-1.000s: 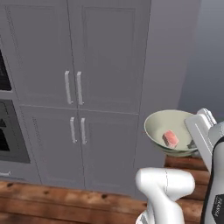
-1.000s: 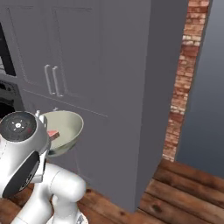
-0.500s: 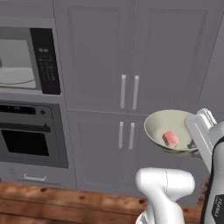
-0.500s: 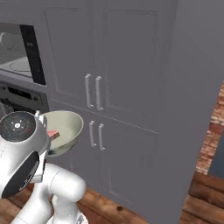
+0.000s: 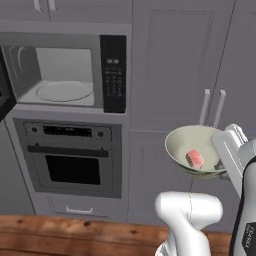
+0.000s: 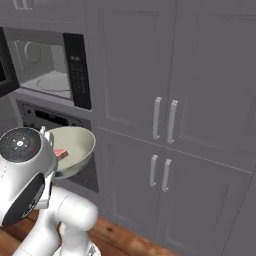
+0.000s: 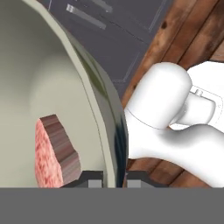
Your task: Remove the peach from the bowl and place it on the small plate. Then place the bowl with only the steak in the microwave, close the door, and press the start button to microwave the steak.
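Note:
My gripper [image 5: 220,165] is shut on the right rim of the pale bowl [image 5: 186,141], carried tilted in mid-air in front of the cabinets. The pink steak [image 5: 195,158] lies alone inside it. In the hand view the fingertips [image 7: 92,180] pinch the bowl's [image 7: 52,87] rim, with the steak [image 7: 50,155] close by. The microwave [image 5: 65,75] is up to the left, its cavity showing and its dark door [image 5: 4,100] swung open at the left edge. The right base view shows the bowl [image 6: 77,142], the steak [image 6: 61,153] and the microwave [image 6: 45,65]. The peach and the small plate are out of view.
An oven [image 5: 70,160] with a horizontal handle sits under the microwave. Tall grey cabinet doors [image 5: 210,107] with vertical handles stand behind the bowl. The black keypad [image 5: 113,72] runs down the microwave's right side. Wood floor [image 5: 60,235] lies below.
The whole picture has shifted as the base moved: the microwave and oven have come into view at the left. The bowl with the steak stays gripped in the same spot relative to the arm.

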Available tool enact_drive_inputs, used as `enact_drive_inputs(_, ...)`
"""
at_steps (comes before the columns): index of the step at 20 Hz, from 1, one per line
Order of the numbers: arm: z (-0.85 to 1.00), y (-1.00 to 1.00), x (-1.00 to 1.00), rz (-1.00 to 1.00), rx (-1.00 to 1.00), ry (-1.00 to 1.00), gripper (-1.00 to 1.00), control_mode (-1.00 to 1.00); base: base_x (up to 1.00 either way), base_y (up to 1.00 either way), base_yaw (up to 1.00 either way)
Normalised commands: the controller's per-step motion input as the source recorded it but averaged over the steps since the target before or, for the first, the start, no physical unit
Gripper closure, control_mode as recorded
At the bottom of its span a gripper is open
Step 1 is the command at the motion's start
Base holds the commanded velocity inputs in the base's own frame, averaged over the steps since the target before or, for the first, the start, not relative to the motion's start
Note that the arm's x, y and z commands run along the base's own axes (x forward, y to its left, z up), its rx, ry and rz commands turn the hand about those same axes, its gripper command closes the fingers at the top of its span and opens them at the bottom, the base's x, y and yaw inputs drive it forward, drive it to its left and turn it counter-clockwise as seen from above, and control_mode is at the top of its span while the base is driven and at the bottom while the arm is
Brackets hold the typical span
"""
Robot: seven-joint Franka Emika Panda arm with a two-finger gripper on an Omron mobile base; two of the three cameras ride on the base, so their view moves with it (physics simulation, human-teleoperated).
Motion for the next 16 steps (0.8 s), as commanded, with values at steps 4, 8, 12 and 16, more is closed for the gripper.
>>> enact_drive_inputs(4,0.0,0.0,0.0,0.0,0.0,0.0,1.0,1.0,0.32,0.69,-0.18)
enact_drive_inputs(8,0.0,0.0,0.0,0.0,0.0,0.0,1.0,1.0,0.19,0.49,-0.22)
enact_drive_inputs(12,0.0,0.0,0.0,0.0,0.0,0.0,1.0,1.0,0.26,0.51,-0.22)
enact_drive_inputs(16,0.0,0.0,0.0,0.0,0.0,0.0,1.0,1.0,0.26,0.55,-0.24)
